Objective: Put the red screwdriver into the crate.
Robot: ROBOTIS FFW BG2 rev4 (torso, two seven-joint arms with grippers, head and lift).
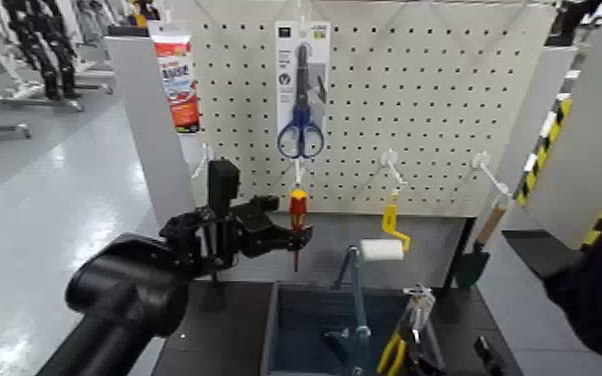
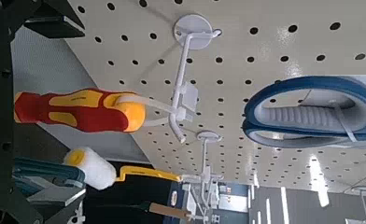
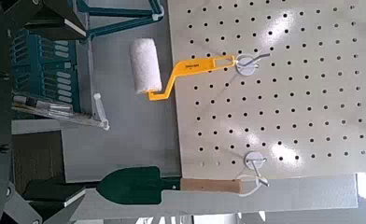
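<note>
Pointing down, long axis vertical, 1 red screwdriver [image 1: 298, 207] hangs within the open left claw [image 1: 287, 221] (open right claw [image 1: 447, 345] near crate [image 1: 271, 330]).

The dark counter [image 1: 215, 325] bore a grey-blue crate [image 1: 269, 325], set between the left and right edges. The crate's far rim stood near the counter's far edge; dark surface showed on both sides.
</note>
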